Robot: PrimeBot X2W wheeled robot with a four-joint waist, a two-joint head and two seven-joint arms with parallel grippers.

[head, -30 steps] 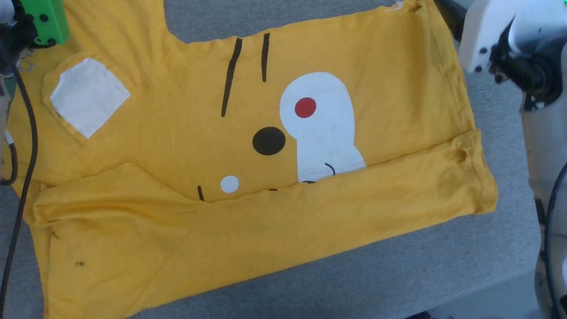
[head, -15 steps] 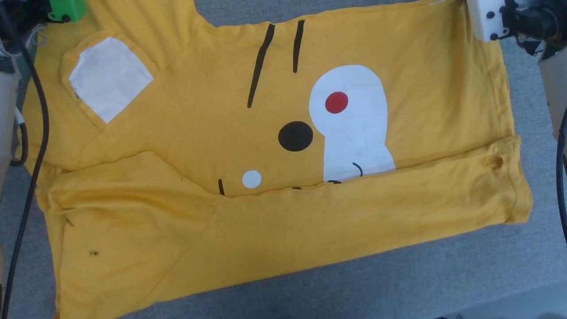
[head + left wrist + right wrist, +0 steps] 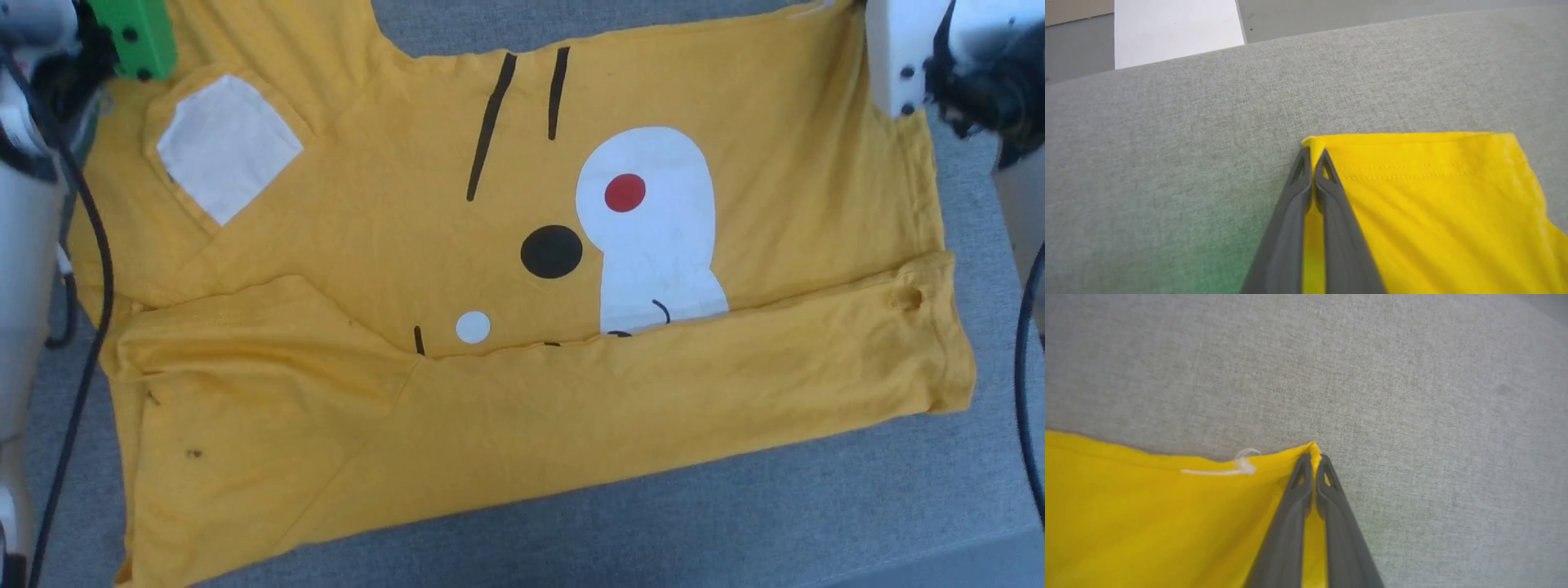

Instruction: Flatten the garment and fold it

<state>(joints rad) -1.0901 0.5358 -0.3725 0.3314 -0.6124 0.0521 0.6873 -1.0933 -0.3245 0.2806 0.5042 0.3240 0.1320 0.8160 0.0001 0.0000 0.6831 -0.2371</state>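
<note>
Garment, near edge folded over at 6 o'clock; left gripper and right gripper clamped tight on far corners. Risk: shallow pinches slip, skewing the fold.

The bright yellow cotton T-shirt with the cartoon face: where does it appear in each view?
Head view: the yellow T-shirt covers most of the picture.
Left wrist view: lower right, corner pinched by the left gripper.
Right wrist view: lower left, corner pinched by the right gripper.
Shared landmark: the grey cloth table under it.
</note>
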